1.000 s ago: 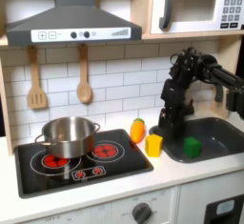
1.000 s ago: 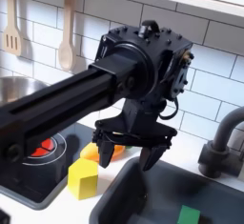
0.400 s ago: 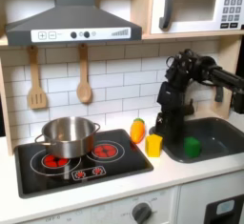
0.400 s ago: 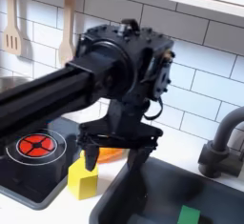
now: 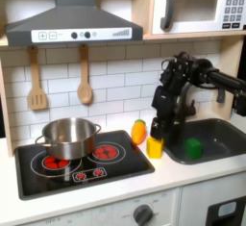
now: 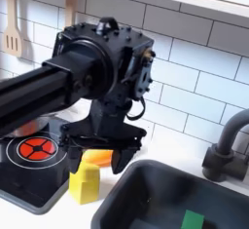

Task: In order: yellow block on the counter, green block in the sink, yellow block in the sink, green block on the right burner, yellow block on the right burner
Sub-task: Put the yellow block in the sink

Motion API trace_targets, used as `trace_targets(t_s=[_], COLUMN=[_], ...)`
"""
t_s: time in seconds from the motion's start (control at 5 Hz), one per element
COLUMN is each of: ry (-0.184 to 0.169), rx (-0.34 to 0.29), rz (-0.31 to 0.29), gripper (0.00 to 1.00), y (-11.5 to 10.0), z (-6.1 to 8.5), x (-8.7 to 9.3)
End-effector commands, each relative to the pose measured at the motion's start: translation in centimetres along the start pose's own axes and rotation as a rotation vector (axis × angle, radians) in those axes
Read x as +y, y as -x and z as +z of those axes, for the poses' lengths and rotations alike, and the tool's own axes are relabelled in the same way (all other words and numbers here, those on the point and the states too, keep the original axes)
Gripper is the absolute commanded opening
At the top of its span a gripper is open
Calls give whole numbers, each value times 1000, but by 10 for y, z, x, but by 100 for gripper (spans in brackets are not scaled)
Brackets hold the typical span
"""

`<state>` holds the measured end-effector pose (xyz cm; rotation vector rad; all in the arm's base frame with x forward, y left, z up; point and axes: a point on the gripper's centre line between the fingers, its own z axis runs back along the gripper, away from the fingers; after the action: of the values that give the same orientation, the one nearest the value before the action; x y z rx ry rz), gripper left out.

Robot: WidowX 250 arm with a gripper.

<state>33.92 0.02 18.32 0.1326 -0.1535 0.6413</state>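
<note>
In the first exterior view, going left to right: steel pot (image 5: 67, 137) is sitting on the black cooktop (image 5: 86, 163), orange-yellow toy (image 5: 139, 131) is lying just behind the yellow block (image 5: 155, 146) on the desk (image 5: 115, 191). I'm hovering my claw (image 5: 159, 127) right over the yellow block, fingers spread wide, gripping nothing. Green block (image 5: 193, 149) is resting inside the sink (image 5: 226, 143), near its left edge. In the second exterior view my claw (image 6: 92, 159) is hanging open just above the yellow block (image 6: 84, 183), green block (image 6: 195, 219) is showing low in the sink (image 6: 156, 199), faucet (image 6: 226, 145) at right.
</note>
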Motion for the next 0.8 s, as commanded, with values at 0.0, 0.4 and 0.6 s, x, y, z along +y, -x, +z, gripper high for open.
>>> trace_targets(t_s=[0.0, 0.4, 0.6], ry=[1, -17, -23], rx=[19, 17, 30], rz=[13, 31, 35], gripper=[100, 100, 100], y=[4, 4, 4], z=[-8, -12, -16], x=[-3, 1, 0])
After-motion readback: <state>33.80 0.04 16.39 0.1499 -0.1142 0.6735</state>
